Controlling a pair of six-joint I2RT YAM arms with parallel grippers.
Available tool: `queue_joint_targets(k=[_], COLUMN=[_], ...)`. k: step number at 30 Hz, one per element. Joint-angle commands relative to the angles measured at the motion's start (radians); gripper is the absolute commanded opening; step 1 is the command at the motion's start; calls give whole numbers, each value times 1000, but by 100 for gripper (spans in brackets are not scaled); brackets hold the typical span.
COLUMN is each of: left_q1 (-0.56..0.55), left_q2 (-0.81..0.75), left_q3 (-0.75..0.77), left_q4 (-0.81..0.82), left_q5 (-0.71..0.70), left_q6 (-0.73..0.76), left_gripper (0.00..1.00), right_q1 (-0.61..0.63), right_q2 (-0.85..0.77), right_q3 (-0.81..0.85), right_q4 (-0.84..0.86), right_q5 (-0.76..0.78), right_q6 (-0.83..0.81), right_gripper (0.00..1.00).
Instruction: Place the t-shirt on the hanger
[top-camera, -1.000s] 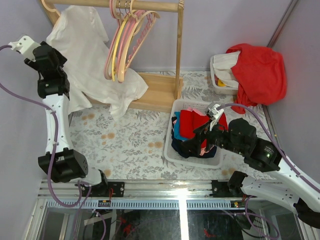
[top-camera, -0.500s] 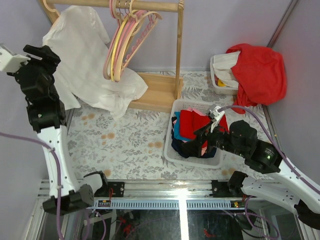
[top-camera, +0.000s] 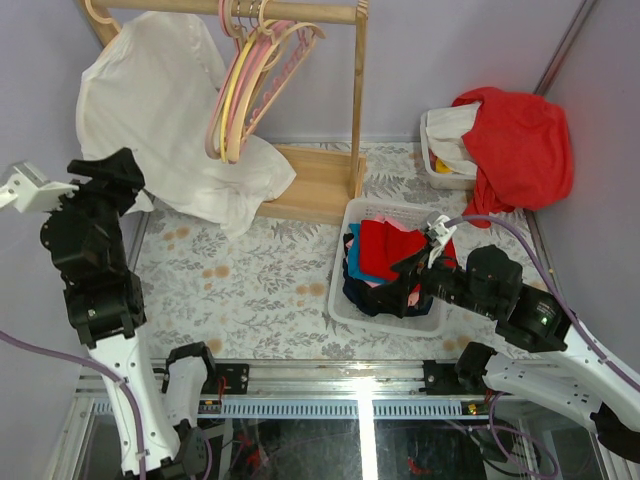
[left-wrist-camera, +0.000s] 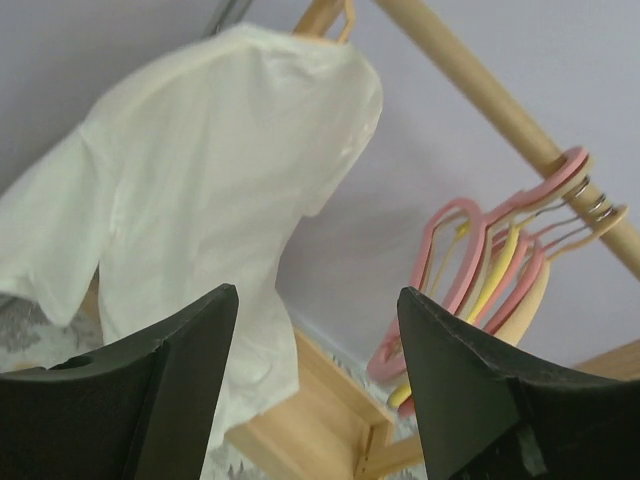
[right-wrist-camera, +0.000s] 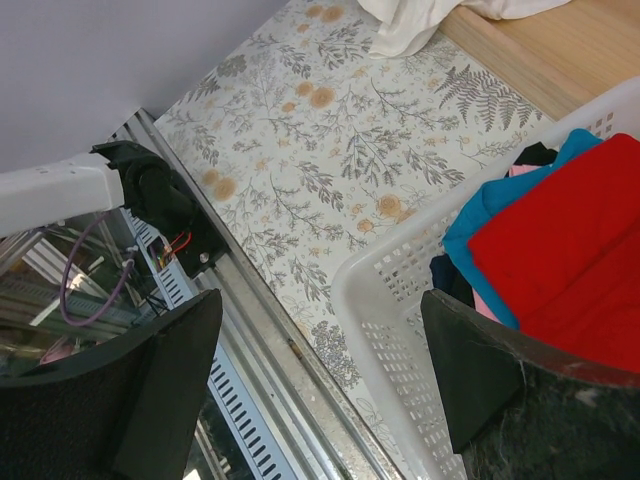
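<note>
Moved: left gripper (top-camera: 125, 178) rises and draws back, off the t-shirt (top-camera: 150, 110);
Jaws: left gripper part open, right wide, both empty;
Risk: t-shirt hangs lopsided on hanger (top-camera: 97, 12); could slip off

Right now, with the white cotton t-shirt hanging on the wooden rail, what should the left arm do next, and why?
Probably retract the left gripper: its jaws stand open and empty, and the t-shirt already hangs on the thin peach hanger.
</note>
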Motion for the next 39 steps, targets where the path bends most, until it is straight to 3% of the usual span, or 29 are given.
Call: queue_joint_targets(k=[1, 7, 12, 14, 17, 20, 25, 29, 34, 39], left_q1=[8, 9, -10, -69, -263, -456, -556, -580, -574, -504], left_q2=[-54, -56, 17, 28, 75, 225, 476, 645, 839, 1053], left_q3=[-127, -309, -434, -478, -509, -485, -416, -309, -224, -17], left_q4=[-79, -67, 25, 70, 132, 191, 329, 431, 702, 597], left_q5=[84, 42, 87, 45, -162, -325, -415, -514, -503, -383], left_q6=[-73, -123, -171, -188, -200, -204, -214, -147, 83, 195], left_gripper=[65, 64, 56, 54, 55, 56, 56, 57, 60, 59], right_q1=[0, 1, -1, 1, 0, 0, 0, 0, 0, 0], right_q2=[1, -1, 1, 5, 18, 30, 31, 38, 52, 64], right_q3=[13, 2, -20, -27, -45, -57, -74, -90, -127, -160], right_q4=[0, 6, 9, 18, 40, 59, 73, 84, 120, 148], right_q5=[-6, -11, -8, -8, -19, -23, -19, -13, -26, -19], right_q6=[8, 29, 33, 33, 33, 33, 38, 32, 36, 30], right_gripper=[88, 88, 88, 88, 88, 88, 88, 89, 89, 89])
